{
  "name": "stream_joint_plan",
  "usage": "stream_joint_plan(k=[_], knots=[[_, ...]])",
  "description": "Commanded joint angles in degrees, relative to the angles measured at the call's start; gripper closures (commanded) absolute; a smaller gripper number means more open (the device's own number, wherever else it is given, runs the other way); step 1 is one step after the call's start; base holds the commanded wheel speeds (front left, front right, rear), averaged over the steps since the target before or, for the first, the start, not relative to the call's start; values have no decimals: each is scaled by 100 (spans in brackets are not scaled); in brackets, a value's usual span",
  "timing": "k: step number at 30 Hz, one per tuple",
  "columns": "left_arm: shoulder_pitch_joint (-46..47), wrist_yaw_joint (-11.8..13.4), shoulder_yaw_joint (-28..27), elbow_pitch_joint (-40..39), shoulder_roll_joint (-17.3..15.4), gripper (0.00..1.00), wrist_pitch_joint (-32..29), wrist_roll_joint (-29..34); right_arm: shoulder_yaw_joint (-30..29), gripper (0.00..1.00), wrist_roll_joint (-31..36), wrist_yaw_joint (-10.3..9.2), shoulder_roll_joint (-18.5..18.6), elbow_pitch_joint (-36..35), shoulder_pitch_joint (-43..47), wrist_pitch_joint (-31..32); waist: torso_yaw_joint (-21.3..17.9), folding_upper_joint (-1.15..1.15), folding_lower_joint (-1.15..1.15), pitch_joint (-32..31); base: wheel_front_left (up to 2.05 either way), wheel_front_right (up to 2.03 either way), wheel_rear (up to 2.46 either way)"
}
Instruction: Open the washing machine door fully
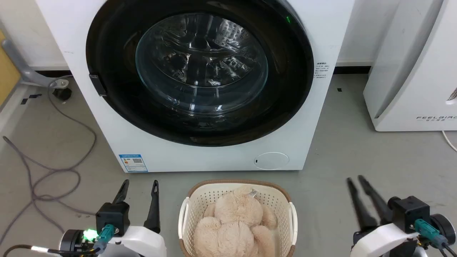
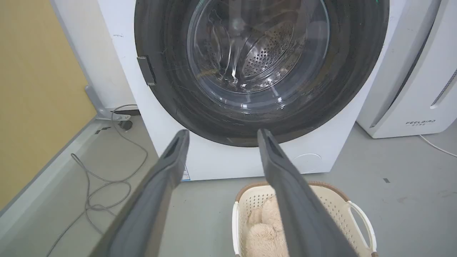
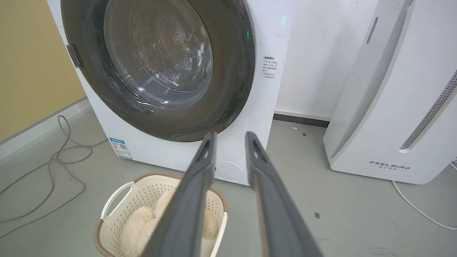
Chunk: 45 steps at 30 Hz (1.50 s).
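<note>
Washing machine door (image 1: 201, 64) is farther away than both end effectors. Nearest, the left end effector (image 1: 140, 182) and right end effector (image 1: 355, 178) hover released and empty over the grey floor (image 1: 357, 150), the right's fingers closer together. Between them a cream laundry basket (image 1: 214, 196) holds a beige plush toy (image 1: 235, 225). Beyond, the white washing machine (image 1: 200, 159) carries that door flush on its front.

The left gripper (image 2: 223, 131) holds its two long dark grey fingers (image 2: 157, 185) spread wide, tips pointing at the lower rim of the large round glossy black washing machine door (image 2: 171, 96). The door appears shut flush against the big white front-loading washing machine (image 2: 221, 162), with its small black side tab (image 2: 147, 70) on the view's left. Just before the machine stands a cream perforated plastic basket (image 2: 337, 201) holding something beige and fluffy (image 2: 262, 232), partly hidden behind a finger.
</note>
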<state>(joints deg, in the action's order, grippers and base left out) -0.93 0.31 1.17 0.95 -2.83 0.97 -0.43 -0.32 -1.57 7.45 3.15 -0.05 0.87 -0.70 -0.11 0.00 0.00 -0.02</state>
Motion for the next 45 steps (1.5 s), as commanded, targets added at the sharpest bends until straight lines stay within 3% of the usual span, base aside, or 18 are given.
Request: stream_joint_plan(k=[1,8,13,33,35,45], knots=[[62,-2,36,42,-2,0,58,-45,-27,100,-45,0,-4,16,17,-60,-1,0,0,0,0,0,0],[94,1,99,88,-2,0,131,-80,-69,100,-242,1,-5,29,20,-127,-4,0,0,-1,0,0,0],[121,2,157,124,-4,0,192,-113,-89,100,-749,1,-6,83,8,-214,1,0,0,-3,0,0,0],[259,33,396,265,-22,0,466,-264,-430,100,-4344,1,43,496,-603,-503,38,0,0,51,0,0,0],[293,50,431,272,-28,0,516,-289,-494,100,-4851,1,153,696,-938,-551,29,0,0,94,0,0,0],[444,78,543,251,-40,0,638,-335,-247,100,-6093,2,657,1577,-2066,-670,30,0,0,297,0,0,0]])
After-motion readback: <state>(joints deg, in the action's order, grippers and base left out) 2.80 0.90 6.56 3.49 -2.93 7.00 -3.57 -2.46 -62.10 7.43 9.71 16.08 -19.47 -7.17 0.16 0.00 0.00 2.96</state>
